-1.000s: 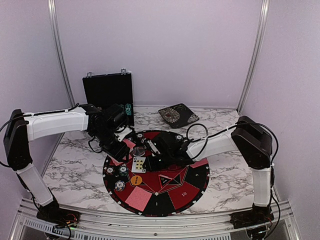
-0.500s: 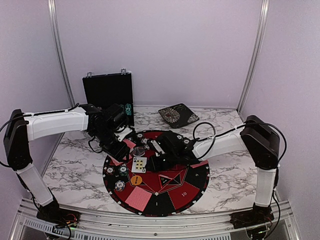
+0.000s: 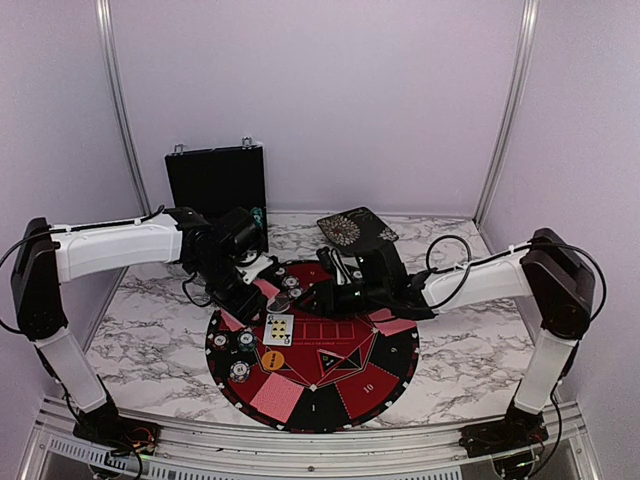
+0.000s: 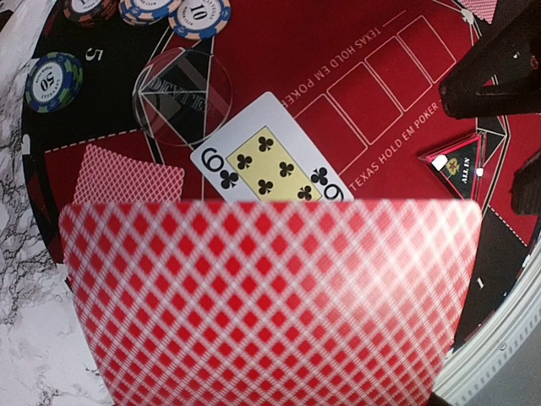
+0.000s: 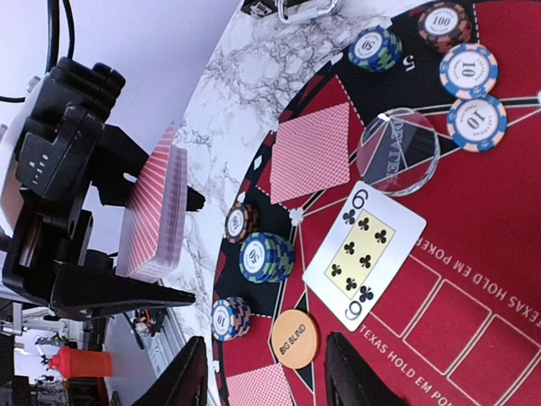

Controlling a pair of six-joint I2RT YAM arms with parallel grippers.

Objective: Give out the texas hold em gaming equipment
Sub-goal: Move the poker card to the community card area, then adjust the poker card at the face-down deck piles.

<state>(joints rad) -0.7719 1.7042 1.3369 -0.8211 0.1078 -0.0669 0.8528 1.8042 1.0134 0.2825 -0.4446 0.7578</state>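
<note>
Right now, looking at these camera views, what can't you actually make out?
Left wrist view: the blurred deck covers the near edge of the six of clubs and the mat beneath.
Top view: the chips are too small to read their values.
Right wrist view: the right end effector is cut off by the bottom edge.
</note>
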